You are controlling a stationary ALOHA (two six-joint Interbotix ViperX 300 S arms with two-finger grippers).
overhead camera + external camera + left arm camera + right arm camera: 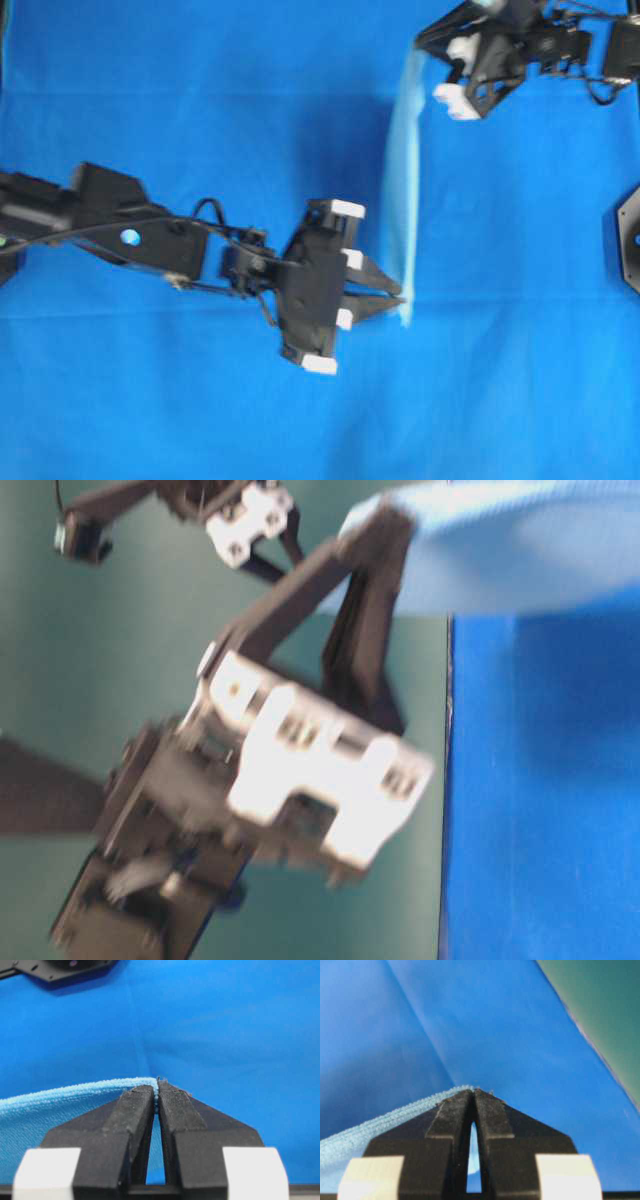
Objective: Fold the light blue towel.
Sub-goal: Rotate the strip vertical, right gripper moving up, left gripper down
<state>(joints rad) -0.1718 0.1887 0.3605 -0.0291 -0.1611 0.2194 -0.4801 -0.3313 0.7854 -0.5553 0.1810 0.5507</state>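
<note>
Surface: royal-blue table cloth [200,100] covered the work area, with soft creases running across it; in the table-level view a teal wall [100,660] stood behind its edge.
Towel: the light blue towel [402,200] was lifted off the cloth and stretched between the two grippers, seen nearly edge-on from overhead as a narrow pale strip running from the upper right down toward the middle.
Towel, table-level view: it showed as a pale blue sheet [510,550] spread across the top right, above the darker cloth.
Left gripper: the left gripper [398,297] reached in from the left of the overhead view, its jaws pressed together on the lower corner of the towel.
Left grip, wrist view: the left fingertips [140,1097] met on the towel's hemmed edge [65,1092], which trailed away to the left; the cloth lay well below.
Right gripper: the right gripper [428,45] sat at the top right of the overhead view, pinching the strip's upper end.
Right grip, wrist view: the black fingers [452,1105] were closed tip to tip on a corner of the towel [380,1127], which hung off to the left.
Other hardware: a dark plate [628,235] showed at the right edge of the overhead view.
Blur: the table-level view was smeared, and the large white-and-black gripper body [300,770] filling it could not be read in detail.
</note>
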